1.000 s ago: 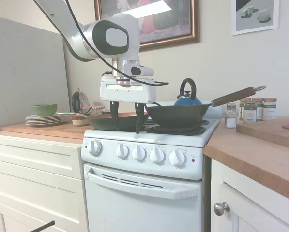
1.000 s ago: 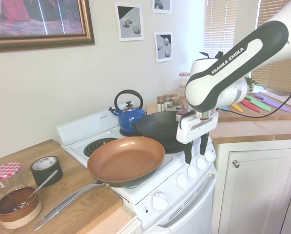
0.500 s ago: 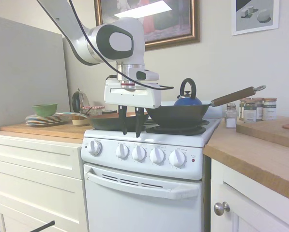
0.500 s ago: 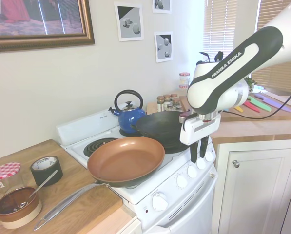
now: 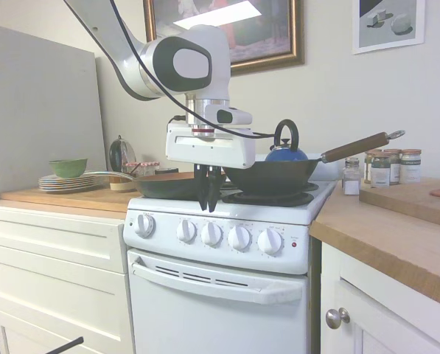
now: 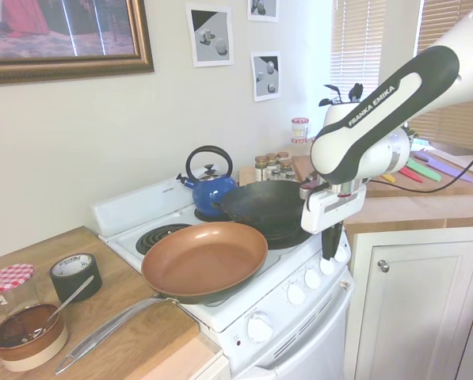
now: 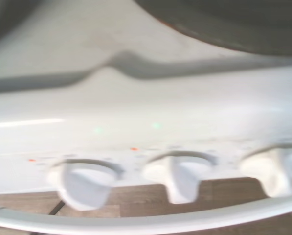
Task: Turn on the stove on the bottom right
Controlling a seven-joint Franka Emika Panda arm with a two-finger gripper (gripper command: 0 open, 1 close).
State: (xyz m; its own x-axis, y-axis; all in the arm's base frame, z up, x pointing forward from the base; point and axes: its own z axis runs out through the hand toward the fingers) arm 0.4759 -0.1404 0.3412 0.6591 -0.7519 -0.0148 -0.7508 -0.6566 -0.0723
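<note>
White stove [image 5: 227, 295] sits between white cabinet drawers [image 5: 54, 273] and a wooden bench [image 5: 396, 236], five knobs [image 5: 211, 234] in a row on its front panel, small red light [image 5: 294, 244] at the right end. Tool [image 5: 207, 200] hangs point-down just above the knob row, fingers pressed together, holding nothing. Copper pan [image 6: 204, 260] and dark wok [image 6: 260, 207] on the front burners, blue kettle [image 6: 211, 190] behind. Wrist view, blurred: three knobs [image 7: 180, 176] close up.
</note>
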